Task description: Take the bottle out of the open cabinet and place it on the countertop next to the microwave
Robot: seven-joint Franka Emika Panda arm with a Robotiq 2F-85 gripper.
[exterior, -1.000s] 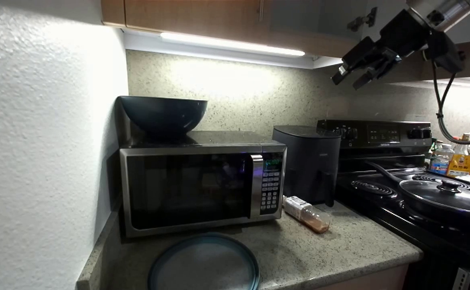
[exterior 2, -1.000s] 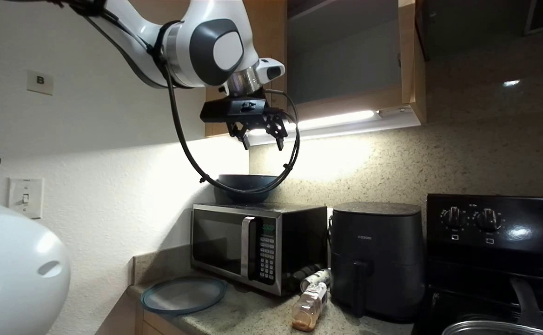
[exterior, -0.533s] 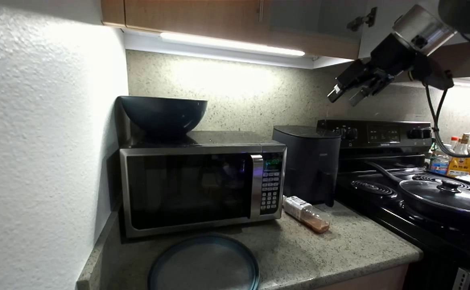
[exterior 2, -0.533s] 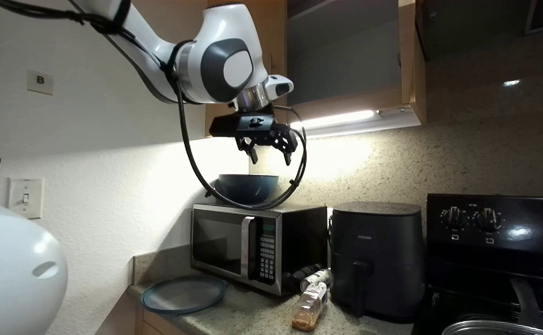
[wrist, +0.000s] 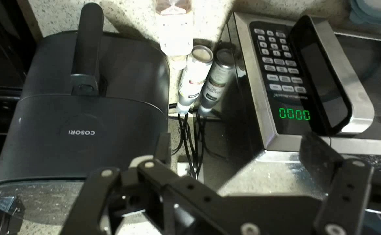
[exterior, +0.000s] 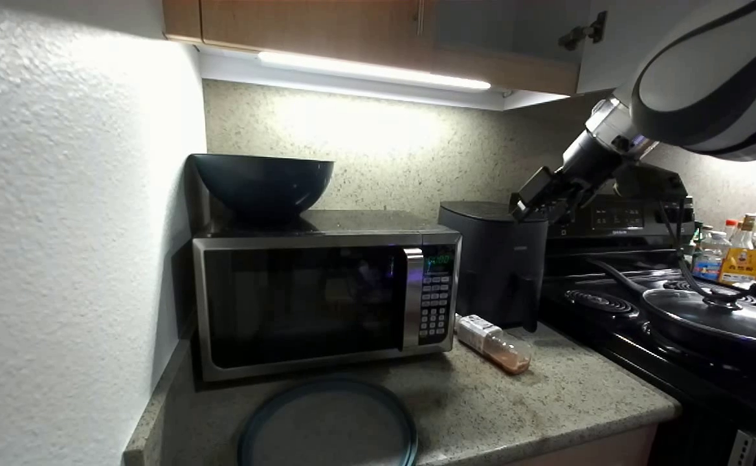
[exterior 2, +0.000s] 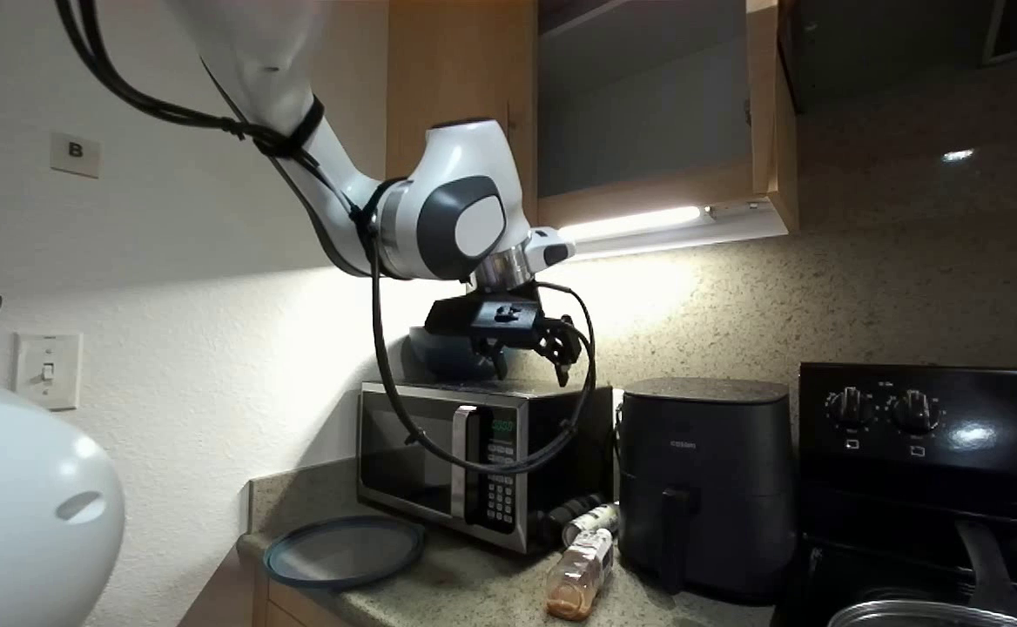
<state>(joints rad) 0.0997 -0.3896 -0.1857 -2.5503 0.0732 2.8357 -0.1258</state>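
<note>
The bottle (exterior: 494, 344), clear with tan-brown contents and a white label, lies on its side on the speckled countertop (exterior: 585, 395). It lies beside the microwave (exterior: 307, 304) and in front of the black boxy appliance; it also shows in an exterior view (exterior 2: 580, 575) and at the top of the wrist view (wrist: 175, 32). My gripper (exterior: 536, 212) is open and empty, at about the height of the microwave's top, apart from the bottle. In the wrist view its fingers (wrist: 237, 140) are spread wide. The open cabinet (exterior 2: 648, 113) is above; only part of its inside shows.
The black appliance (exterior 2: 707, 488) stands right of the microwave. Two slim grinders (wrist: 195, 76) and cables (wrist: 190, 140) lie between them. A dark bowl (exterior: 265, 184) sits on the microwave. A round blue-rimmed lid (exterior: 329, 424) lies in front. A covered pan (exterior: 721, 323) rests on the stove.
My gripper has come down from beneath the cabinet to about the microwave's top, staying open. The bottle and the other things have not moved.
</note>
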